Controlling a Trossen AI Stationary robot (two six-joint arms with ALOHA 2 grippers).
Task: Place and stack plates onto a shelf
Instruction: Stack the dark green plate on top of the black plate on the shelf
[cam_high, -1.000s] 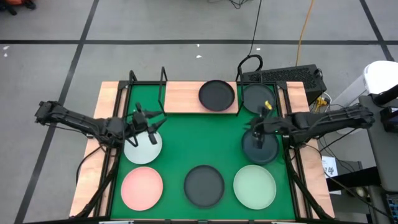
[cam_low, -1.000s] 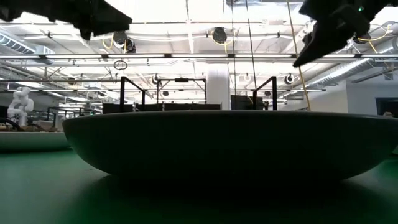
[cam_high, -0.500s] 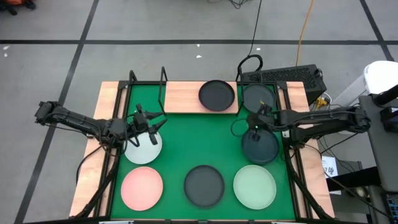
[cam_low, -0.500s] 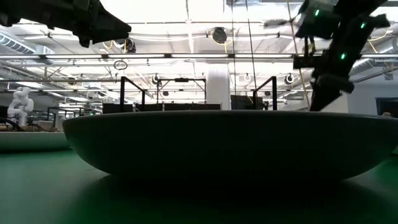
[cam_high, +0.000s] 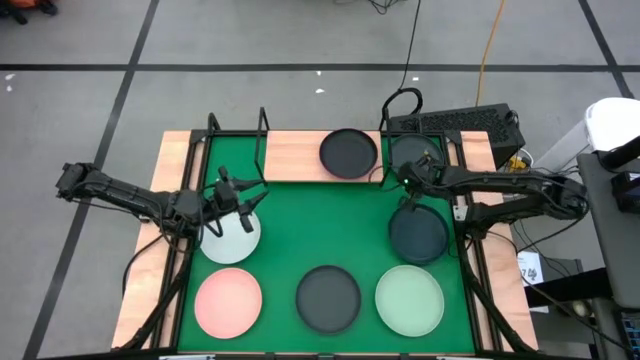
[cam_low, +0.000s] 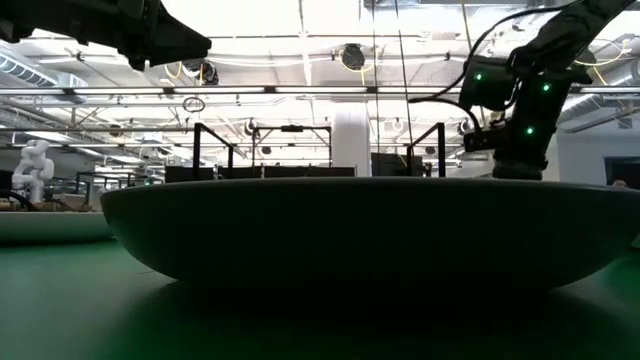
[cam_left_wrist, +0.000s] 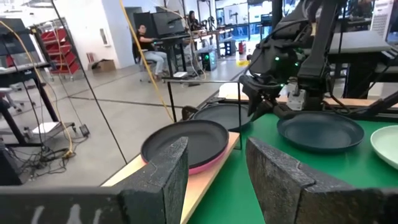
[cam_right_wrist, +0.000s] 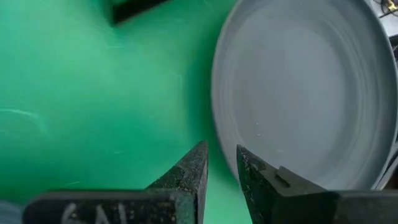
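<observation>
A black plate (cam_high: 348, 153) lies on a pink plate (cam_left_wrist: 208, 163) on the wood shelf (cam_high: 295, 156) at the far edge. A dark grey plate (cam_high: 418, 152) lies right of the shelf. My right gripper (cam_high: 405, 173) points down at that plate's near-left rim (cam_right_wrist: 217, 134), its fingers a narrow gap apart (cam_right_wrist: 221, 163), one on each side of the rim. My left gripper (cam_high: 240, 205) is open and empty (cam_left_wrist: 214, 168) above a whitish plate (cam_high: 230, 237). A dark teal plate (cam_high: 418, 233), a mint plate (cam_high: 409, 299), a black plate (cam_high: 328, 298) and a pale pink plate (cam_high: 228, 301) lie on the green mat. My right gripper comes at the dark grey plate's near-left rim (cam_right_wrist: 214, 124) from above, with one finger (cam_right_wrist: 193, 168) outside the rim and one (cam_right_wrist: 255, 171) over the plate's inside. I cannot tell whether either finger touches the plate. The plate lies flat.
The shelf's black frame posts (cam_high: 262, 140) stand at its left and right ends. A keyboard (cam_high: 455, 125) and cables lie beyond the far right corner. The black plate near the front edge fills the low view (cam_low: 370, 235).
My right gripper has gone from above the dark teal plate toward the table's far edge and down to the dark grey plate's rim, tipping to point downward. The plates have stayed where they were.
</observation>
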